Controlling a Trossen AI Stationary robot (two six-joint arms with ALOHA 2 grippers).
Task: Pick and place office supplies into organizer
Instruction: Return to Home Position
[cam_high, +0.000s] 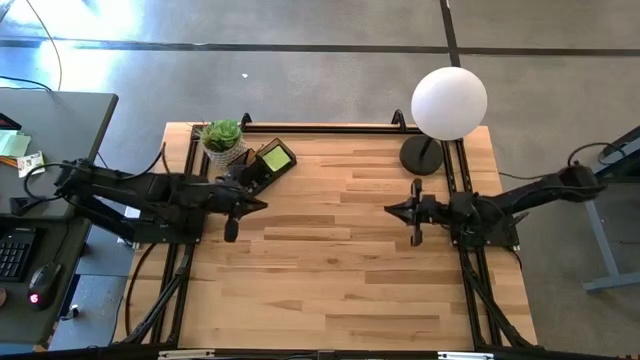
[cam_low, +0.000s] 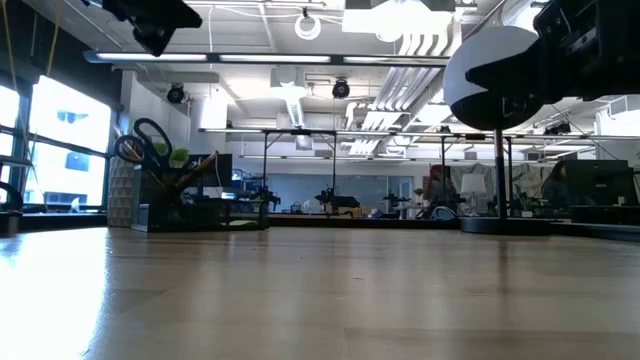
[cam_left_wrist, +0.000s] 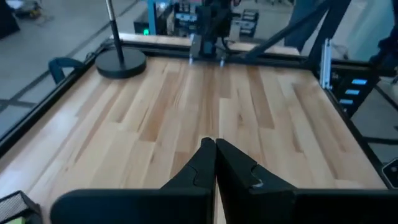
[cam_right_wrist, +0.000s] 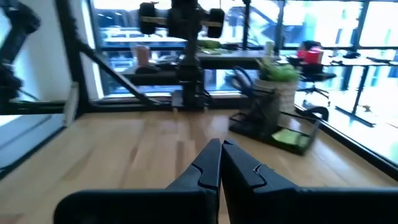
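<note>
The dark organizer (cam_high: 262, 163) stands on the table's far left part, beside the potted plant. A yellow-green sticky-note pad (cam_high: 275, 157) lies in it, also visible in the right wrist view (cam_right_wrist: 290, 138). Blue-handled scissors (cam_low: 148, 146) stand in the organizer (cam_low: 185, 200), handles up. My left gripper (cam_high: 262, 205) is shut and empty, hanging above the table just near of the organizer and pointing toward the table's right; its closed fingers (cam_left_wrist: 215, 146) show nothing between them. My right gripper (cam_high: 390, 208) is shut and empty over the table's right half, pointing left (cam_right_wrist: 221, 146).
A white globe lamp (cam_high: 450, 102) on a black round base (cam_high: 422, 155) stands at the far right. A small green potted plant (cam_high: 222, 138) sits at the far left corner. Bare wood (cam_high: 330, 260) lies between and in front of the arms.
</note>
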